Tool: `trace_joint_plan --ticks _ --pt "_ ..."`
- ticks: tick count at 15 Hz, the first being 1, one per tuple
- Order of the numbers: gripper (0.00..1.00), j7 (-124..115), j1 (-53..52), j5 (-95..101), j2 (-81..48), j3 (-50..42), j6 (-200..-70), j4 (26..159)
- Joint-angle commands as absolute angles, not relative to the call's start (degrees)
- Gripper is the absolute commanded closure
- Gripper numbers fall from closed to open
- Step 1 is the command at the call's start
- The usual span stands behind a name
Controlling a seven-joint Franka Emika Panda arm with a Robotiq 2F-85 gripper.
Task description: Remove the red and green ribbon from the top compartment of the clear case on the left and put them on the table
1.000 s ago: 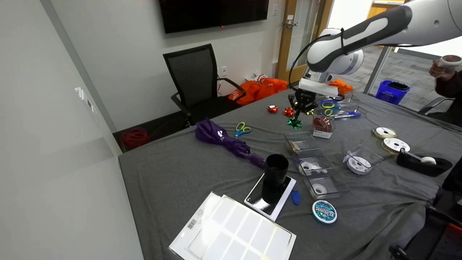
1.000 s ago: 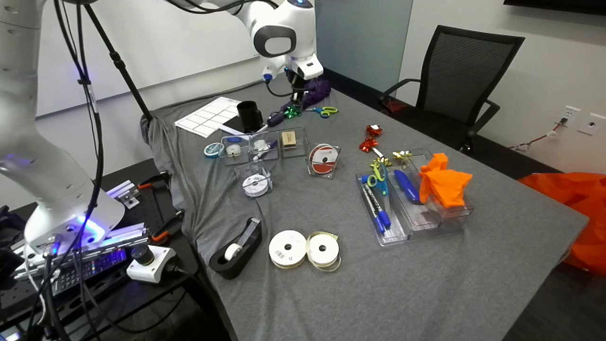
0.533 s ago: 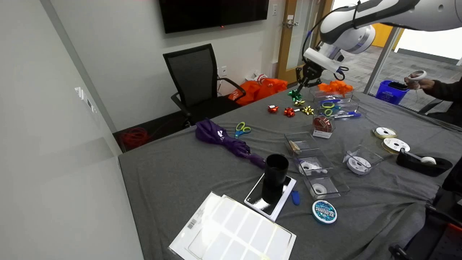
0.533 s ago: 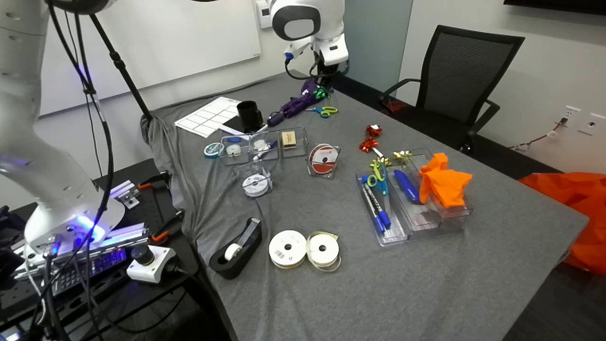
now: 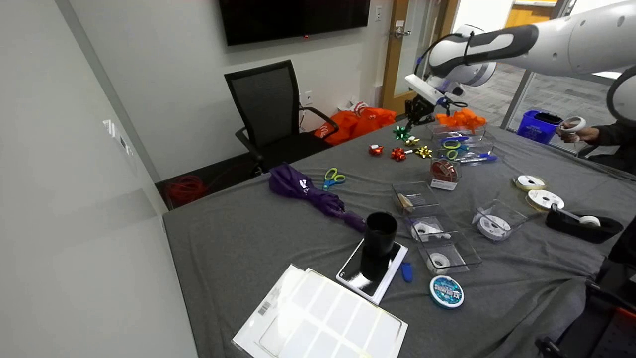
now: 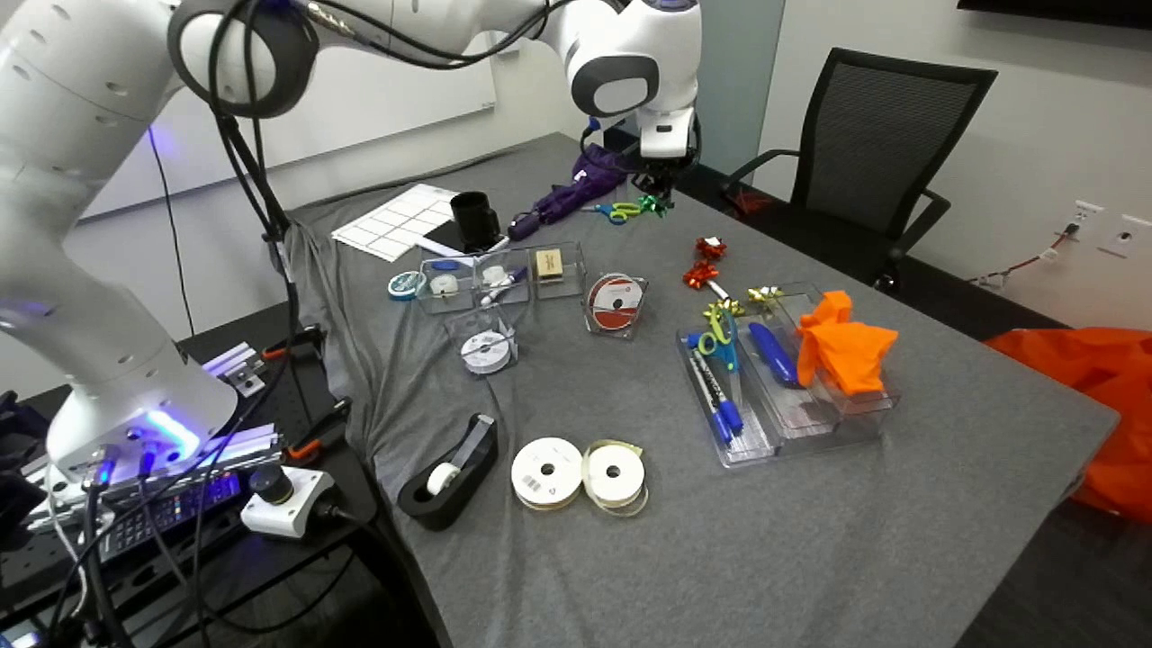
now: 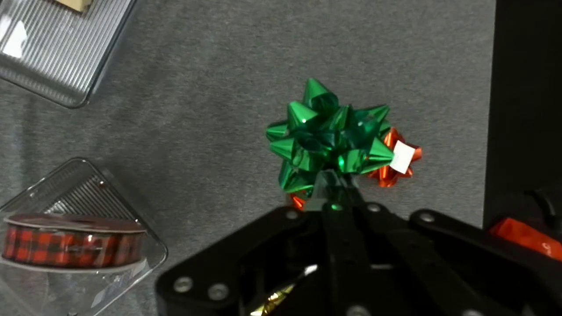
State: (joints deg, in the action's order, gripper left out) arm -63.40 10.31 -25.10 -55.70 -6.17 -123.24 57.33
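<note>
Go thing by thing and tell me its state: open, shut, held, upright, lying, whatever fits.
Green bow: held above the table
Pincer: shut on that bow
Red bows: on the table
Clear case: open-topped
Umbrella: closed, lying down
Black mug: upright
Round tin: lid on
Scissors by the umbrella: lying down, blades unclear
Wall screen: dark

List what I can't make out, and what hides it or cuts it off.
Wrist view: one red bow, mostly hidden by the green bow and the hand.
Wrist view: gold foil, mostly covered by the hand.
Wrist view: beige block, cut off by the top edge.
In an exterior view: anything under the orange cloth, hidden by it.
In both exterior views: the screen, cut off by the picture's edge.
</note>
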Motion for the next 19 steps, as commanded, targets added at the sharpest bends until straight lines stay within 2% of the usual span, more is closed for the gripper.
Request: trace_joint_plan --ticks 1,6,7,8,15,18,19 --pt "1.0 -71.13 11.03 -22.93 -64.17 -5.52 -121.63 46.39" --pt "1.0 -80.77 11.18 -18.51 -70.73 -5.65 -120.77 38.65" --pt "0.82 -82.1 11.29 -17.9 -71.58 -5.44 -120.95 37.51" --pt "0.73 -83.01 11.47 -17.47 -72.19 -5.15 -120.82 36.5" --pt "0.26 -78.52 11.24 -18.84 -71.88 -4.18 -120.37 36.37" --pt "0.05 -70.91 11.1 -18.13 -69.28 -3.08 -115.65 39.14" --pt "0.01 -68.27 11.07 -18.13 -68.34 -2.74 -114.07 39.98"
